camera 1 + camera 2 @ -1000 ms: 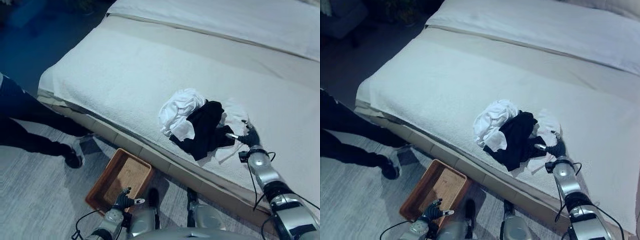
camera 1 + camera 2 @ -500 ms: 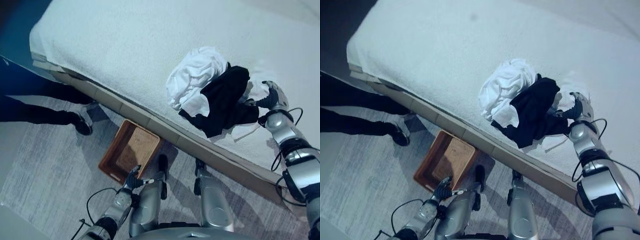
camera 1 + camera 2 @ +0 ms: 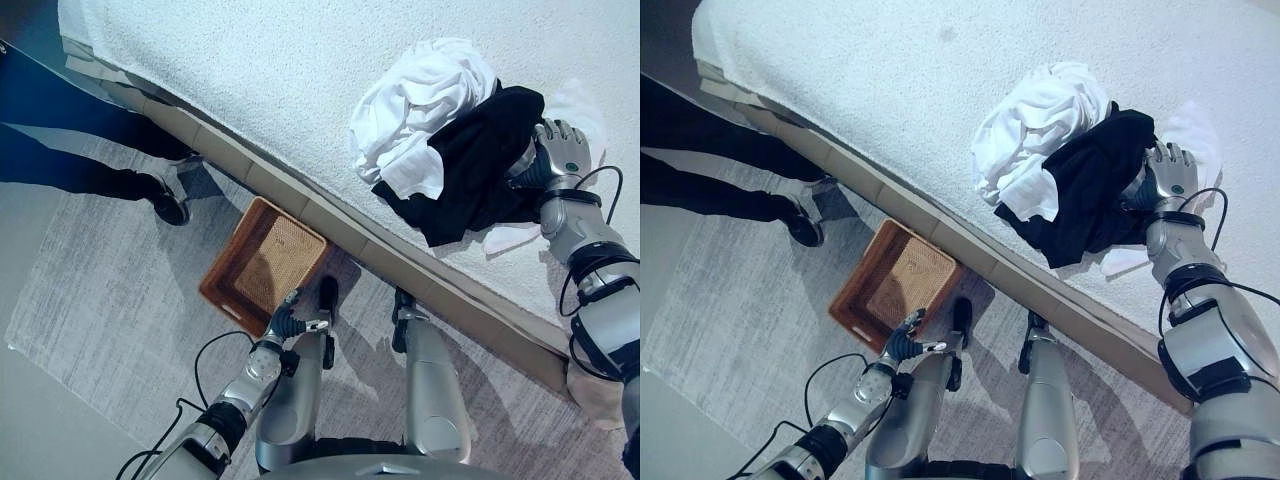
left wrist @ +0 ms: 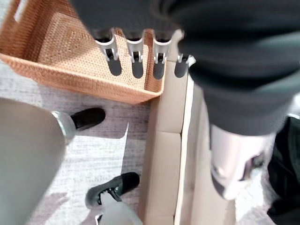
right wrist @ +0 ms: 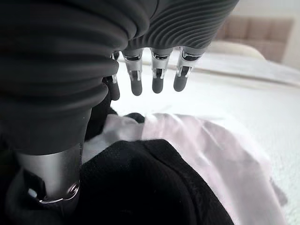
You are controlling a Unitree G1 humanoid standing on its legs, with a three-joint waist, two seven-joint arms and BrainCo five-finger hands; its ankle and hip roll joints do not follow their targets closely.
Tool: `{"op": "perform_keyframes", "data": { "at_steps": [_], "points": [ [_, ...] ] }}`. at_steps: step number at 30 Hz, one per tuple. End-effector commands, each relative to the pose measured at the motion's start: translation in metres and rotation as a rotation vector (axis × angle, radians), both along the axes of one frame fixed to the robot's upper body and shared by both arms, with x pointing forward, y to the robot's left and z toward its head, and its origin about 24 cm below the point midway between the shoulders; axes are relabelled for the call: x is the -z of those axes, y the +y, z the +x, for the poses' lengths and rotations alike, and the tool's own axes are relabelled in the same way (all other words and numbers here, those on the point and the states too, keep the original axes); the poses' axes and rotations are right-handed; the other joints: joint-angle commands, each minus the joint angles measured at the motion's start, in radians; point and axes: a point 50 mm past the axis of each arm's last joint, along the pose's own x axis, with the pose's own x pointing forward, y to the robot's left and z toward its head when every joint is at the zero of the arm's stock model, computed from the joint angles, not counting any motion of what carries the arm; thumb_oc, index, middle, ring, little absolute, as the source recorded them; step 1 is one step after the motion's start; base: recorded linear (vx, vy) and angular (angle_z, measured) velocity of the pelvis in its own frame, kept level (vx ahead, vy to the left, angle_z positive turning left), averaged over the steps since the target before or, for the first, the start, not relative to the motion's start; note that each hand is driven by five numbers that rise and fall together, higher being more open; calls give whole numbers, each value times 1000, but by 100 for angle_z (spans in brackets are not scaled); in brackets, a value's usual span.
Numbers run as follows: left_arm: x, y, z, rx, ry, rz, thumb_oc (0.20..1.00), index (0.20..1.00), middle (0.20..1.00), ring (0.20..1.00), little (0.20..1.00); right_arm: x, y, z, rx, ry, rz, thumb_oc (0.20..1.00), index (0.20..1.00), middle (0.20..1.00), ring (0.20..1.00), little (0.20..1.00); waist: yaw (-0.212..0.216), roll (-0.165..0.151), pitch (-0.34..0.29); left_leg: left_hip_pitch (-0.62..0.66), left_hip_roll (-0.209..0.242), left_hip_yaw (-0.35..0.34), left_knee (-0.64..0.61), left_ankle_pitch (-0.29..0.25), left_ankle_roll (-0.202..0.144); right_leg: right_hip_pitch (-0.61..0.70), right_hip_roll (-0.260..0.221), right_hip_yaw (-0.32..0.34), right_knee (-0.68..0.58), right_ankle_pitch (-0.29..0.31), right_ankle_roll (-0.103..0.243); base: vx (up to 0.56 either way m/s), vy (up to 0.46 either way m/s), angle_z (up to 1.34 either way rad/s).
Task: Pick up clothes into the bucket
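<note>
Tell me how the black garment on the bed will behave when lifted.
The black garment lies crumpled in soft folds, so it will probably drape limply and look light. It overlaps the white clothes, so it may drag some along. The right hand rests open at its edge.

1 black garment (image 3: pixel 470 165), 2 white garments (image 3: pixel 415 95), 1 basket (image 3: pixel 262 265), 1 bed (image 3: pixel 250 70), 1 person (image 3: pixel 90 165).
</note>
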Motion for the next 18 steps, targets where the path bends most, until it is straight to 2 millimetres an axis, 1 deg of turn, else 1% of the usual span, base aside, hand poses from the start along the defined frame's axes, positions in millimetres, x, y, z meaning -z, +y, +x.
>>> {"op": "perform_keyframes", "data": {
  "at_steps": [1,5,11,14,15,16,17,18],
  "points": [
    [1,1,-3,-21,-5,-7,1000,1000,1000,1000,1000,-28,1,5,14,-79,-78,1000,1000,1000,1000,1000,-2,-31,-7,-30,-10,-44,80,-39,-33,88,-19,44,-38,-18,44,-8,-22,14],
    [2,-3,-1,-12,3,4,1000,1000,1000,1000,1000,-20,4,6,18,-58,-49,1000,1000,1000,1000,1000,4,-25,-7,-34,-10,-63,63,-26,-36,83,-30,24,-32,-21,44,-4,-33,15],
    [2,-4,2,-22,1,14,1000,1000,1000,1000,1000,-11,11,8,4,-59,17,1000,1000,1000,1000,1000,9,-18,-7,-32,-12,-90,39,-10,-40,89,-45,-5,-25,-29,45,0,-31,11],
    [-1,-3,5,-28,-13,14,1000,1000,1000,1000,1000,-16,15,10,-13,-120,94,1000,1000,1000,1000,1000,9,-18,-7,-30,-12,-101,28,-3,-43,95,-50,-22,-29,-28,47,-2,-29,16],
    [-1,-3,5,-28,-13,14,1000,1000,1000,1000,1000,-16,15,10,-13,-120,94,1000,1000,1000,1000,1000,9,-18,-7,-30,-12,-101,28,-3,-43,96,-50,-22,-29,-28,47,1,-12,16],
    [-3,-3,8,-44,-22,12,1000,1000,1000,1000,1000,-20,21,10,-44,-222,248,1000,1000,1000,1000,1000,6,-22,-7,-27,-10,-102,23,-2,-42,101,-51,-25,-34,-26,48,5,-5,11],
    [-3,-3,8,-44,-22,13,1000,1000,1000,1000,1000,-20,21,10,-44,-222,249,1000,1000,1000,1000,1000,7,-22,-7,-27,-10,-102,23,-2,-42,101,-51,-25,-35,-26,48,12,-6,10],
    [-4,-1,9,-61,-26,18,1000,1000,1000,1000,1000,-24,27,10,-80,-320,411,1000,1000,1000,1000,1000,3,-27,-7,-25,-9,-104,22,-3,-41,102,-52,-27,-36,-25,50,-2,4,5]
  ]
}}
